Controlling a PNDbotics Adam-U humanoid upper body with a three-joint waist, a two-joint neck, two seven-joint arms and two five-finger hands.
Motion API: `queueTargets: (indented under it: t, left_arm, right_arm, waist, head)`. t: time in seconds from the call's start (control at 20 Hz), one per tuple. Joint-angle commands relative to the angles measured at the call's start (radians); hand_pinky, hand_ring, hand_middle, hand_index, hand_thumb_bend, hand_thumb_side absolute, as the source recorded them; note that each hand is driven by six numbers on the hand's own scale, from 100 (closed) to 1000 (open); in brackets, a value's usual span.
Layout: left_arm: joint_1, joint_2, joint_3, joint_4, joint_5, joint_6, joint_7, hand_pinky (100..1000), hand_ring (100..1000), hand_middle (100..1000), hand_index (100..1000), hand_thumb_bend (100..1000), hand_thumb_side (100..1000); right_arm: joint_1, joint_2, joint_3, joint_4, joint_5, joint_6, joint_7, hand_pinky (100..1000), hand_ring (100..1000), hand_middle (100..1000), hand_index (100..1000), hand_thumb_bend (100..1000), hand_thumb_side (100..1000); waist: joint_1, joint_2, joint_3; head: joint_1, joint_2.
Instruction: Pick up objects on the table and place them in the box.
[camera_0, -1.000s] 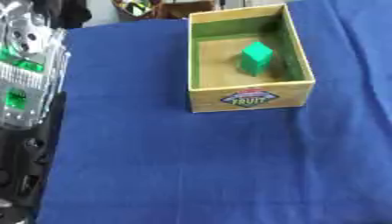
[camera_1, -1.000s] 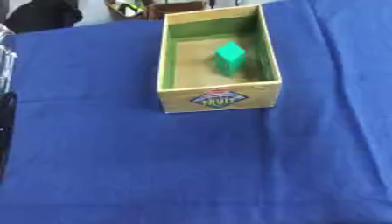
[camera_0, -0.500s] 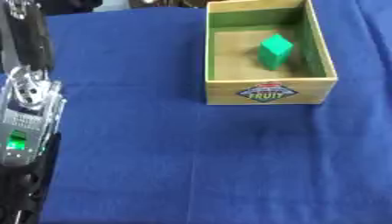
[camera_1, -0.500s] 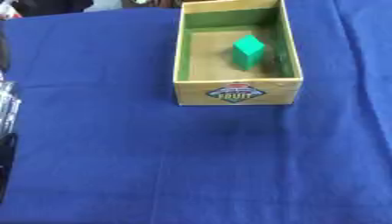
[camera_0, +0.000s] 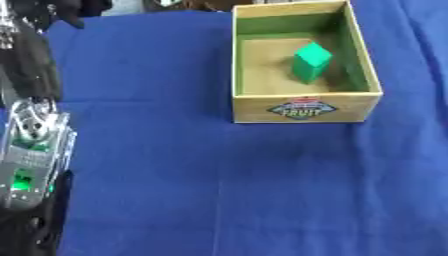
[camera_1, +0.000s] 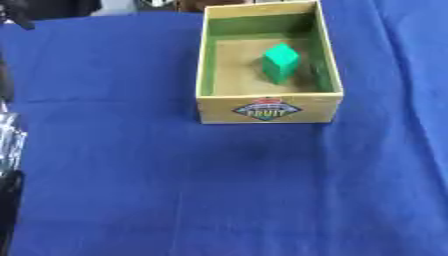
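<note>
The box (camera_0: 302, 107) carries a label on its near wall reading "FRUIT".

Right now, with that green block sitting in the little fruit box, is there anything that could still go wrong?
A couple of things, perhaps. The left arm hangs along the table's left edge; only the left hand shows, so a swing inward might drag the blue cloth, which lies in folds near the box, and shift it. The green block sits flat on the box floor; a bump could shift it, though the walls should keep it in.

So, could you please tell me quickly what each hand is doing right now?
Left hand: in view at the left edge.
Right hand: not in view.
</note>
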Motion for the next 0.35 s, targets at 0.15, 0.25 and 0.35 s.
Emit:
queueTargets:
  t: [0.15,0.25,0.35]
  left_arm:
    - [0.001,-0.008,0.021,-0.018,0.012,-0.007,-0.013,357,455,450,715,100,982]
    - [0.004,-0.012,0.023,-0.018,0.013,-0.008,-0.014,357,454,447,714,100,981]
    - [0.006,-0.015,0.026,-0.018,0.014,-0.01,-0.012,355,450,443,710,100,980]
  right_arm:
    - [0.0,0.0,-0.011,-0.016,0.008,-0.025,0.009,729,763,732,743,100,898]
    - [0.005,0.006,-0.013,-0.016,0.009,-0.032,0.018,733,765,733,744,100,900]
    - [0.007,0.009,-0.014,-0.016,0.011,-0.048,0.027,730,762,730,744,100,902]
  waist:
    - [-0.003,-0.014,0.001]
    - [-0.001,-0.014,0.001]
    - [0.0,-0.013,0.001]
  head:
    - [-0.015,-0.019]
    - [-0.02,-0.021]
    - [-0.022,-0.022]
